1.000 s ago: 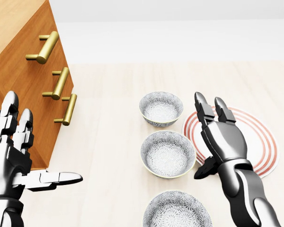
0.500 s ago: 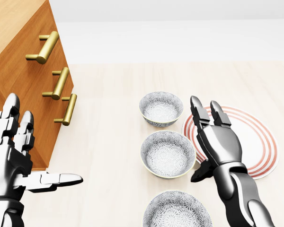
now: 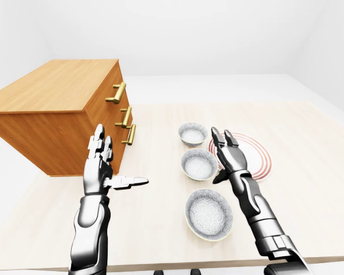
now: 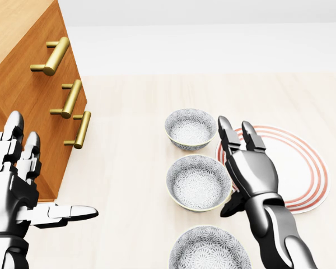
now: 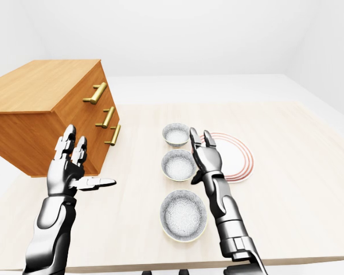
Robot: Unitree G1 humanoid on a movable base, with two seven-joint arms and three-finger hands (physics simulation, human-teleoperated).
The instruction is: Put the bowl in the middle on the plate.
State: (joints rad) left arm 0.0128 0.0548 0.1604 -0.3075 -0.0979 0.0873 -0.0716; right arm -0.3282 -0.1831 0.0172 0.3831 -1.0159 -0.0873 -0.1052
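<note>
Three patterned grey bowls stand in a column on the pale wooden table. The middle bowl sits between the upper bowl and the lower bowl. A white plate with red rings lies just right of the middle bowl. My right hand is open, fingers pointing up, right beside the middle bowl's right rim and partly over the plate's left edge. Over at the left, my left hand is open too, thumb out, holding nothing.
A wooden chest of drawers with brass handles stands at the left, close behind my left hand. The table's near edge runs along the bottom of the left-eye view.
My right hand has slid left, off the plate toward the middle bowl's right rim. The left hand and the bowls have stayed put.
</note>
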